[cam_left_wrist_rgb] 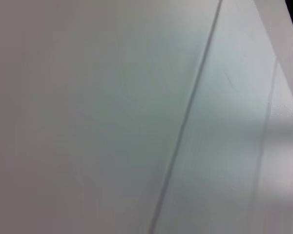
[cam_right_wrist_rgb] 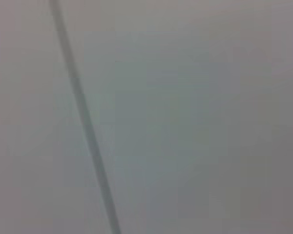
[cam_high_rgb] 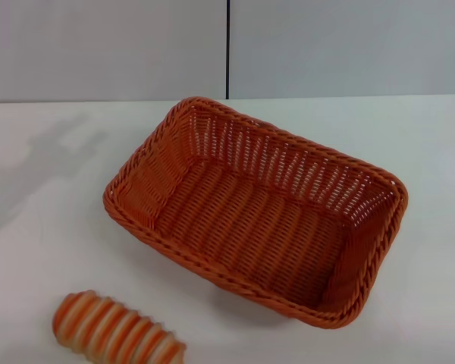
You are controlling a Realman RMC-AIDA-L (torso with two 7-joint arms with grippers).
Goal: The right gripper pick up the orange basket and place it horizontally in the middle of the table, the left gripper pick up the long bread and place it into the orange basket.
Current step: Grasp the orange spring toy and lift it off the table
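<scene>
Orange basket [cam_high_rgb: 255, 208] sits empty on the table [cam_high_rgb: 45, 250], long axis skewed diagonally, with the long bread [cam_high_rgb: 115, 333] lying apart off its near-left corner at the table's front edge; neither gripper appears in any view, so finger state cannot be told.

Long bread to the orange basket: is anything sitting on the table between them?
Nothing visible does. In the head view only bare white table lies between the long bread at the near left edge and the empty orange basket. Neither claw is in view.
</scene>
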